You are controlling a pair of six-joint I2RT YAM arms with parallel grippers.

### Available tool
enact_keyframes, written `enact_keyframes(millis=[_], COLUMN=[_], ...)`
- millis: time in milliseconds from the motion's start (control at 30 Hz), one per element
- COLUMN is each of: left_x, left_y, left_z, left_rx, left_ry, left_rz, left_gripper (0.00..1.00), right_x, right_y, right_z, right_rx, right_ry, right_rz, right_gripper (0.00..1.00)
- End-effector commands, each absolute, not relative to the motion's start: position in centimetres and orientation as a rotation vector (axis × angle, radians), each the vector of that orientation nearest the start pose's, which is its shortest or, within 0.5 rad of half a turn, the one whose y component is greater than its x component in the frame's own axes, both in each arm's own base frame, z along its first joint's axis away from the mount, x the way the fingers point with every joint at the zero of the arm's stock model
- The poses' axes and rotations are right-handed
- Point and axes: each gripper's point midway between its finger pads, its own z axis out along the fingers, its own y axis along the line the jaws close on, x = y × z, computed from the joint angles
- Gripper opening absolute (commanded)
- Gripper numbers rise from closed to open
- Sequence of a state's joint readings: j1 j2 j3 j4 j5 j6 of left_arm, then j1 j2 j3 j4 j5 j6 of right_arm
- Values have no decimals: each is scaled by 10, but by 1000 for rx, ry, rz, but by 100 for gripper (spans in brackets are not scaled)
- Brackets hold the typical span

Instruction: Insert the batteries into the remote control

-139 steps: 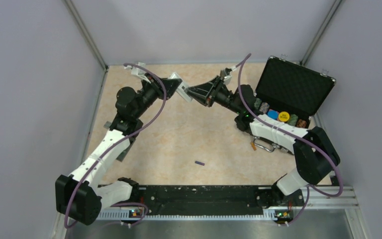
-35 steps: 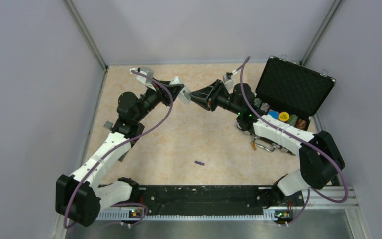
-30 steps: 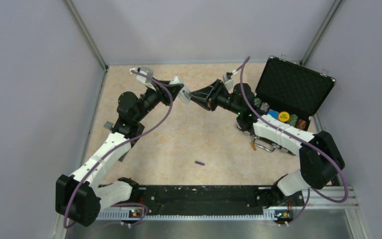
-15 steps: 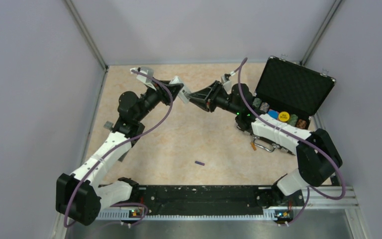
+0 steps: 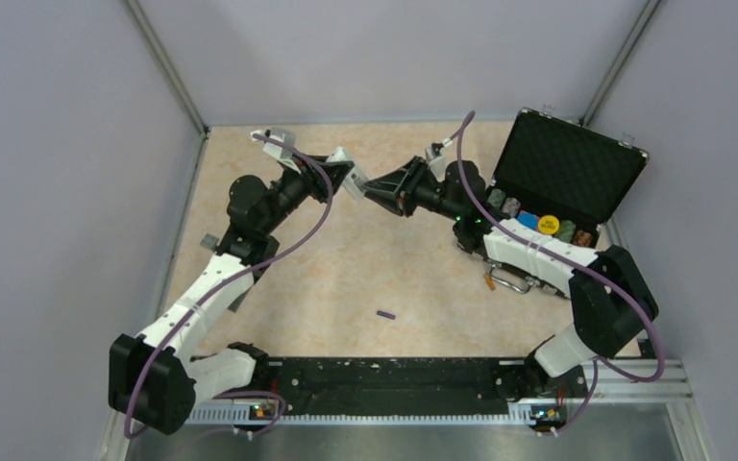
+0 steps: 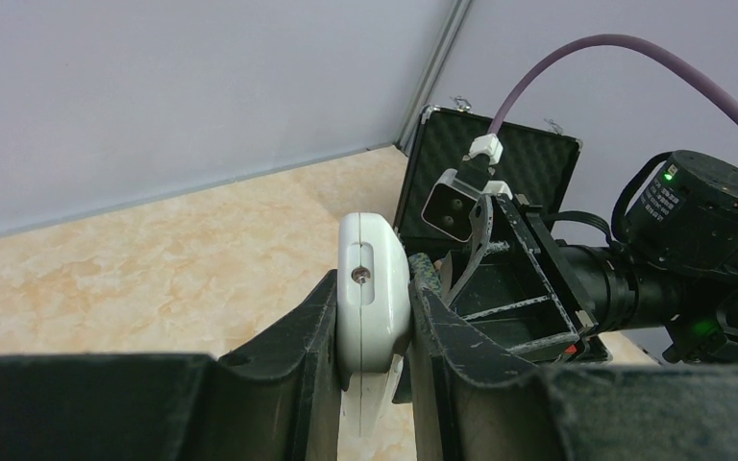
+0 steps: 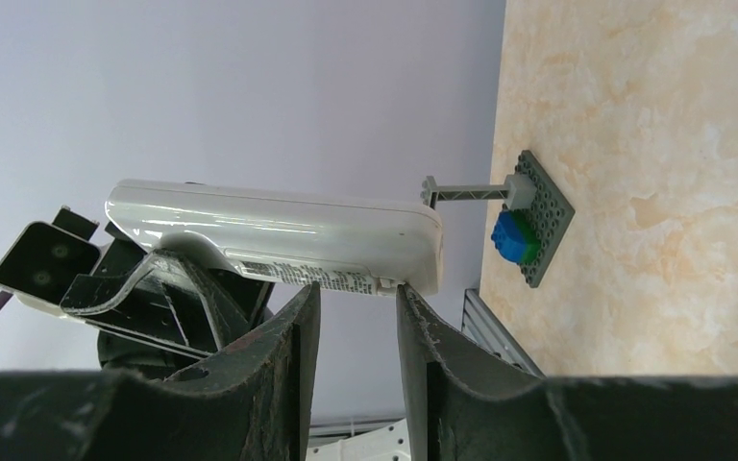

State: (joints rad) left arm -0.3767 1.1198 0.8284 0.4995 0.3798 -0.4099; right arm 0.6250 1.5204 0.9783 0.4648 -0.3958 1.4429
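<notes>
Bench: pale beige marbled bench (image 5: pixel 346 269), with both arm bases bolted along the near edge.
Room: plain grey-lilac walls (image 5: pixel 58 144) on the left, far and right sides, with metal posts in the far corners.
Remotes: one slim white plastic remote control (image 7: pixel 279 230), held off the bench at the far middle between the two arms.
Batteries: two thin cylindrical batteries (image 5: pixel 385 314) can be seen, a dark purple one lying alone on the bench near the middle and an orange one beside the case's handle, well apart from both hands.
Case: one open black hard case (image 5: pixel 567 163) at the far right, its foam-lined lid upright and a row of coloured poker-chip stacks (image 5: pixel 538 223) inside.
Plate: one dark grey studded plate (image 7: pixel 535 226) with a blue brick on it, flat on the bench at the left.
Left hand: the left hand (image 6: pixel 375 293) is clamped on the remote control, one finger pressed to each broad face, with the remote's end sticking out past the fingertips.
Right hand: the right hand (image 7: pixel 356 288) points at the free end of the remote control, its fingertips just beside the labelled edge. Only a narrow gap separates the fingers, and I cannot tell whether they pinch anything.
</notes>
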Motion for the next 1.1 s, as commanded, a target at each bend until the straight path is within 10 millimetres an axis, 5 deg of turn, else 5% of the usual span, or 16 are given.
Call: enact_keyframes(millis=[0, 1067], left_x=[311, 305], left_y=[-235, -238], left_z=[389, 379], left_rx=[372, 443], left_ry=[1301, 1315], left_rz=[-1065, -1049], left_gripper=[0, 0], right_x=[327, 329], right_y=[362, 365], right_z=[305, 302], right_rx=[408, 428], right_ry=[1893, 1897], right_rz=[1814, 1842], right_gripper=[35, 18])
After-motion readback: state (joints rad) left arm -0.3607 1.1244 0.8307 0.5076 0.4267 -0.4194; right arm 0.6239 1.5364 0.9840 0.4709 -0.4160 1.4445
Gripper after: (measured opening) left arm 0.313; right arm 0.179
